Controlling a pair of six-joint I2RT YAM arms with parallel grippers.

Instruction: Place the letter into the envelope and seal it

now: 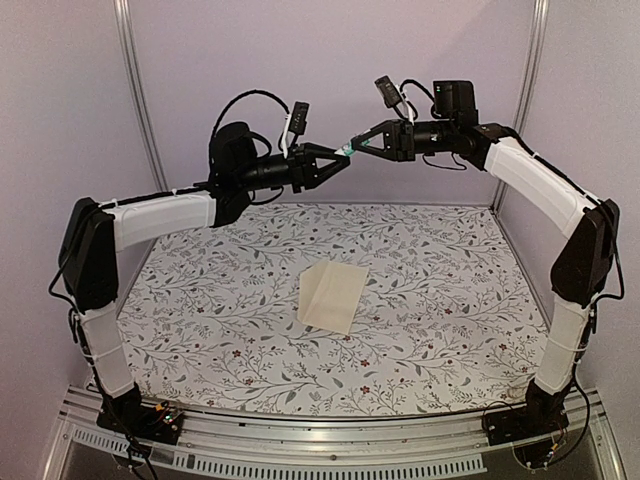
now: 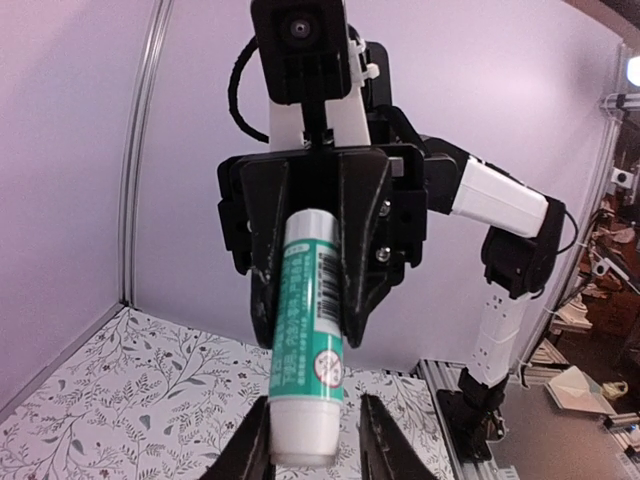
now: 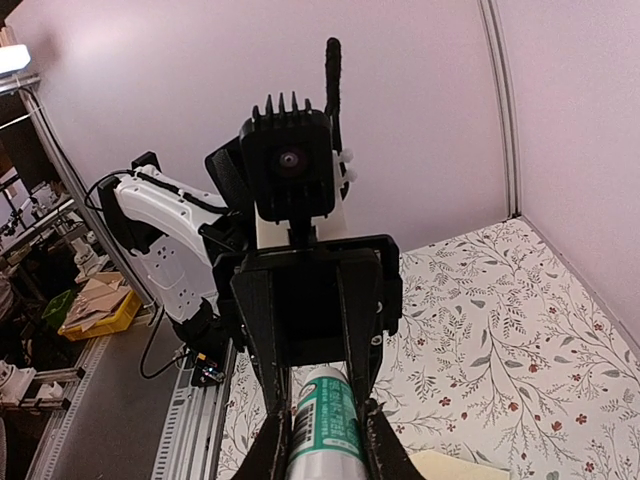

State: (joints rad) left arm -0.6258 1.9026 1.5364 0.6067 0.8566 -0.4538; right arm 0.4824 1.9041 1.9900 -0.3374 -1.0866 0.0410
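The cream envelope [image 1: 333, 296] lies flat on the floral table mat, in the middle; a corner of it shows in the right wrist view [image 3: 452, 466]. The letter is not in view. Both arms are raised high above the back of the table, tip to tip. My right gripper [image 1: 362, 143] [image 3: 325, 410] is shut on a green-and-white glue stick [image 1: 348, 150] [image 2: 305, 340] [image 3: 326, 420]. My left gripper [image 1: 335, 160] [image 2: 315, 405] sits around the stick's white end; one finger touches it, with a gap at the other.
The floral mat [image 1: 220, 300] covers the table. Purple walls with metal posts [image 1: 140, 110] stand behind and at both sides. An aluminium rail [image 1: 330, 440] with the arm bases runs along the near edge.
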